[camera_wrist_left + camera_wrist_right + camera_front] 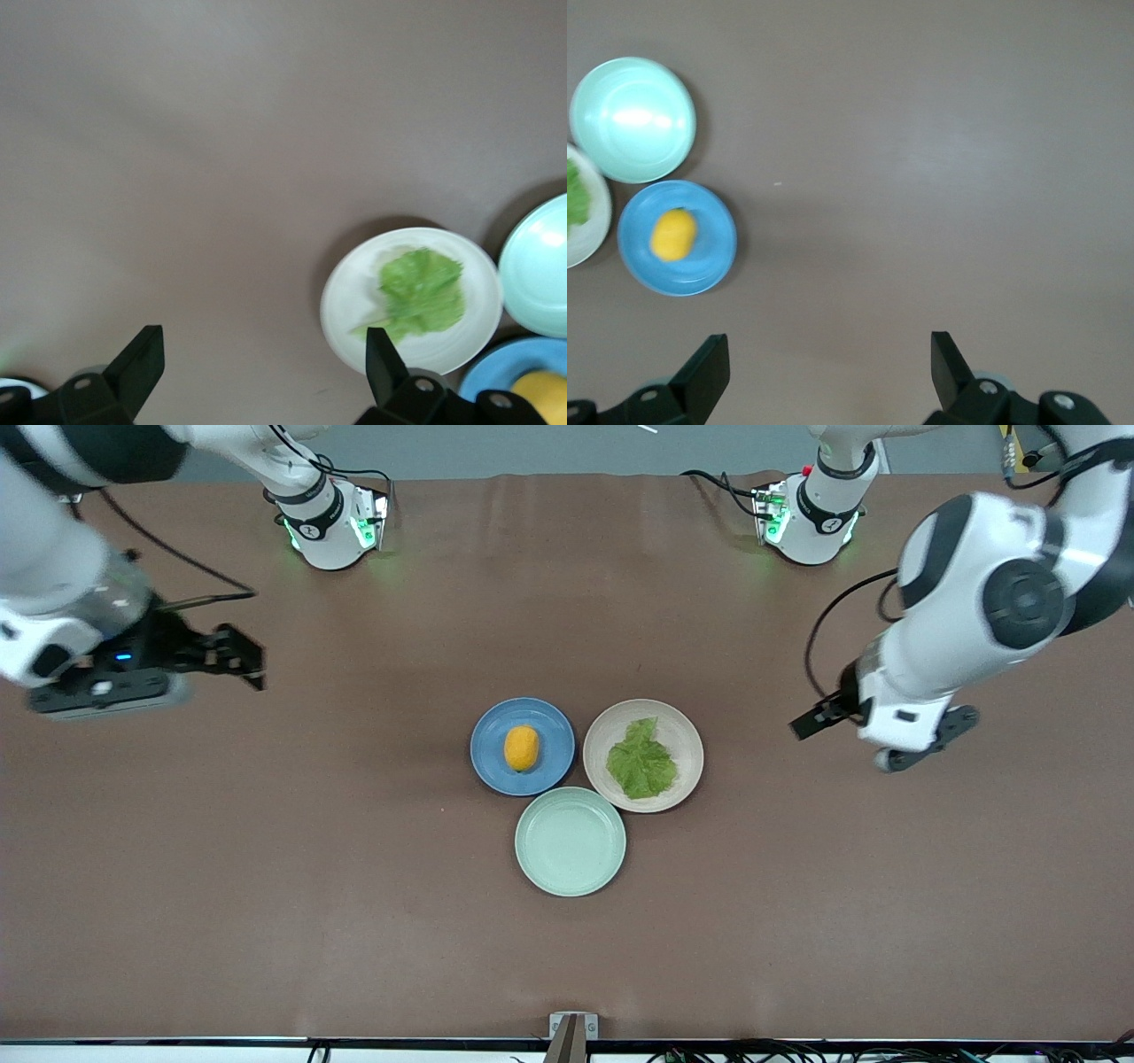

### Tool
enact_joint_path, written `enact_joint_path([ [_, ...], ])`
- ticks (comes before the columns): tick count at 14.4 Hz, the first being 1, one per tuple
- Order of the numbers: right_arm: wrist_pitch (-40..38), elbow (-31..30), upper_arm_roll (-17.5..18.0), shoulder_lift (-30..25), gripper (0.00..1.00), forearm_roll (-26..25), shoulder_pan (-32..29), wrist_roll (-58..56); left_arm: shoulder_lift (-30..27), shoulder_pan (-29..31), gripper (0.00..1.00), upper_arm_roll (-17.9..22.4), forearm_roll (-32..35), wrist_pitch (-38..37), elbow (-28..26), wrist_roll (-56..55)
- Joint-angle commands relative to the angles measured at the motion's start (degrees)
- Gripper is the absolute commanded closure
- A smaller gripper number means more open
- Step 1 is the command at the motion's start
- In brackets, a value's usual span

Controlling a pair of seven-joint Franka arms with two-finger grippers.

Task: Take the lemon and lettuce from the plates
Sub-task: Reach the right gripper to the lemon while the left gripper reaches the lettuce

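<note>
You've got the lemon (521, 747) sitting in the middle of the blue plate (494, 760), around the centre of the surface (266, 868). Right beside it, toward the left arm's end, the lettuce (640, 761) lies flat on the cream plate (682, 735). A mint-green plate (570, 841) with nothing on it sits nearer the front camera's edge, tucked up against both of them. Your right tool (239, 657) hangs over bare surface toward the right arm's end, well apart from the plates, fingers spread wide with nothing in them. Your left tool (261, 367) hangs toward the left arm's end, fingers spread too, also holding nothing.
</note>
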Motion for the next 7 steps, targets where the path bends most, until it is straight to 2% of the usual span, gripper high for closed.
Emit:
enact_joint_path([
  [1, 1.9, 0.2, -0.5, 5.1, 0.0, -0.2, 7.6, 9.9, 4.1, -3.3, 0.02, -0.3, 1.1, 6.7, -1.5, -13.1],
  [5, 12.8, -0.2, -0.5, 15.5, 0.0, 1.2, 16.9, 25.2, 11.9, -8.8, 0.05, -0.2, 3.4, 14.1, -0.9, -32.8],
  [7, 22.6, -3.2, -0.5, 20.4, 0.0, 1.4, 19.6, 29.2, 15.8, -11.7, 0.04, -0.2, 5.8, 17.5, -0.9, -43.0],
])
